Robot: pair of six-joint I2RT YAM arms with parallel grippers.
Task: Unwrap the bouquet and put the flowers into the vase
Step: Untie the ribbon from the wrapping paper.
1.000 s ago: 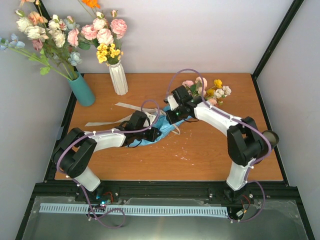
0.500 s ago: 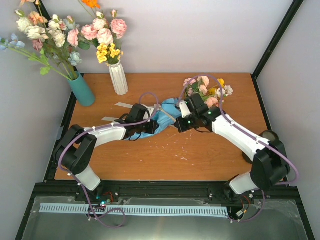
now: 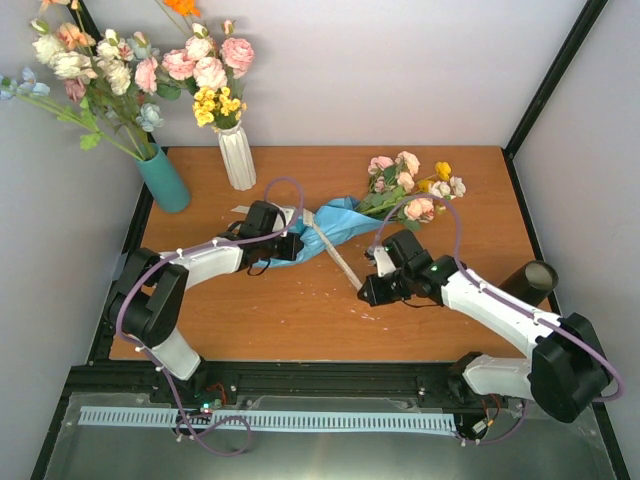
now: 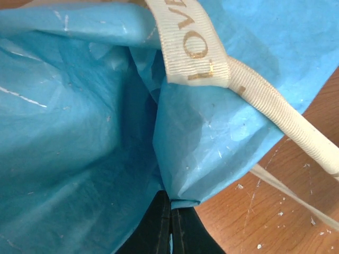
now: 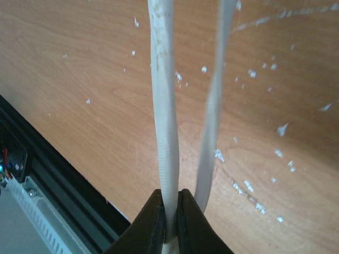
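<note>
At mid-table the bouquet [image 3: 385, 200] is held by its blue paper [image 3: 335, 218] in the clenched left gripper [image 3: 297, 248], its ribbon [image 3: 340, 262] clamped taut by the right gripper [image 3: 365, 291]. The flowers [image 3: 415, 185] are not yet unwrapped; the vase [image 3: 528, 280], near the right edge, is not yet filled.

ribbon [image 3: 337, 258] stretched across centre, bare table [image 3: 250, 320] front-left

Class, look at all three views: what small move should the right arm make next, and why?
Probably pull the right gripper a little toward the near edge of the table. It is shut on the beige woven ribbon, which runs straight to the crinkled blue paper wrap and loops over it, while the left gripper pinches that paper, anchoring it.
</note>
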